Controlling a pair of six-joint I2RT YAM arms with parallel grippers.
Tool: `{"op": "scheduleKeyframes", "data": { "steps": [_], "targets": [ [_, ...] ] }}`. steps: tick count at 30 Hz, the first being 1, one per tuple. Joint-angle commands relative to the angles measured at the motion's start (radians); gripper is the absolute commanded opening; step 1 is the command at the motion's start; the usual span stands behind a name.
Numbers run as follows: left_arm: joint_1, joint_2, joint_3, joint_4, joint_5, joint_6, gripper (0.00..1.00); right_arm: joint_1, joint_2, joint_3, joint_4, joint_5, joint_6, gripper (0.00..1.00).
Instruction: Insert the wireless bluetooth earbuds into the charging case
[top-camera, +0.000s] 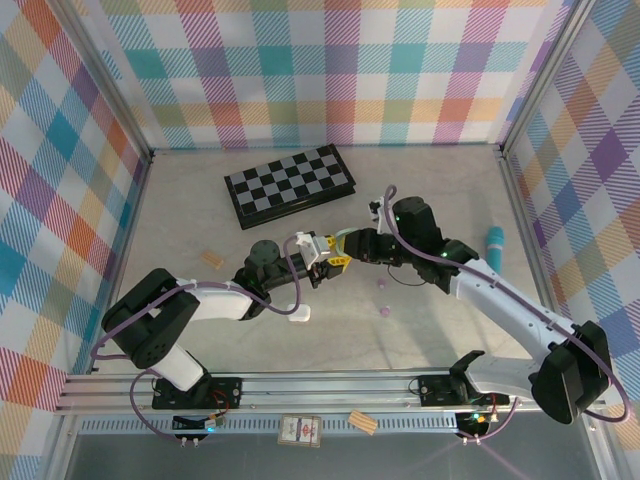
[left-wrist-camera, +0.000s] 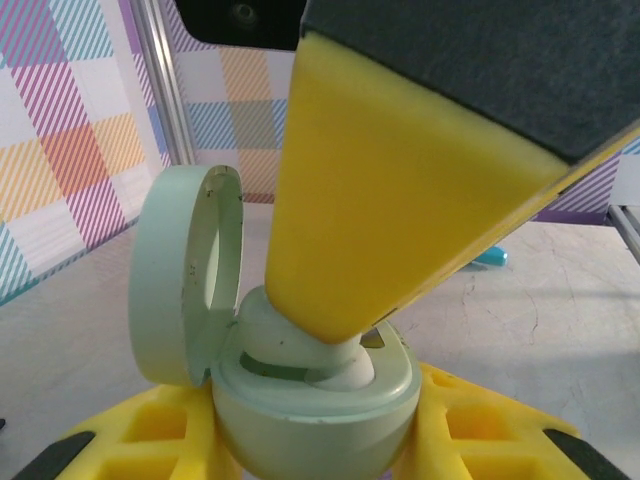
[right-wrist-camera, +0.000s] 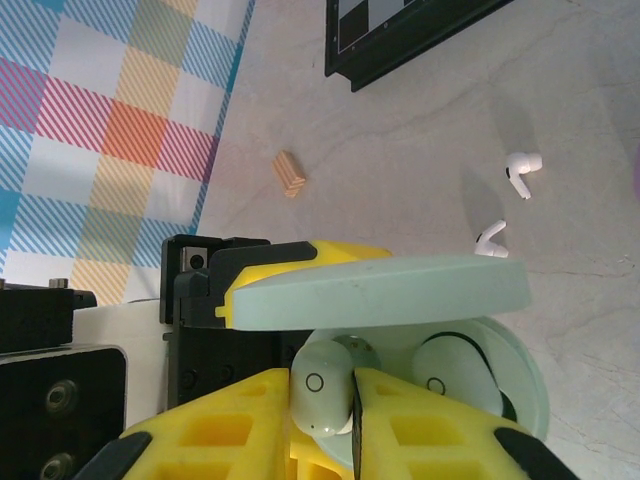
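Yellow fingers (right-wrist-camera: 250, 425) of the right gripper (right-wrist-camera: 324, 398) sit closest in the right wrist view, pinched narrow on a mint-green earbud (right-wrist-camera: 320, 368) held between their tips. Just past the tips lies the mint-green charging case (right-wrist-camera: 525, 400). Its lid (right-wrist-camera: 380, 290) stands open above the hand, and a second mint bud (right-wrist-camera: 455, 370) is seated in the well alongside. Two white earbuds (right-wrist-camera: 520, 170) lie on the table (right-wrist-camera: 420, 150), well beyond the hand.

In the left wrist view, the left gripper (left-wrist-camera: 310, 455) is clamped on the case's base from both sides. The right hand's finger comes down from above, pressing the bud into the case's mouth.

From the top external view, both grippers meet tip to tip. Two lilac earbuds (top-camera: 381, 285) lie loose near the right hand, on its base-ward side.

The bud looks feather-light, hard and glossy, so it is likely to squirt out of a pinch. It seems best gripped across its rounded body, leaving the lower end free to drop into the well.
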Motion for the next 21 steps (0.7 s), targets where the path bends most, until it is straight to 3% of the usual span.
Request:
{"op": "scheduleKeyframes", "data": {
  "steps": [1, 21],
  "targets": [
    [-0.018, -0.03, 0.033, 0.022, -0.003, 0.02, 0.31, 0.013, 0.012, 0.005, 0.035, 0.0, 0.006, 0.22],
    [-0.014, -0.021, -0.003, 0.115, -0.025, -0.024, 0.31, 0.014, -0.118, 0.02, -0.076, 0.042, -0.089, 0.47]
  ]
}}
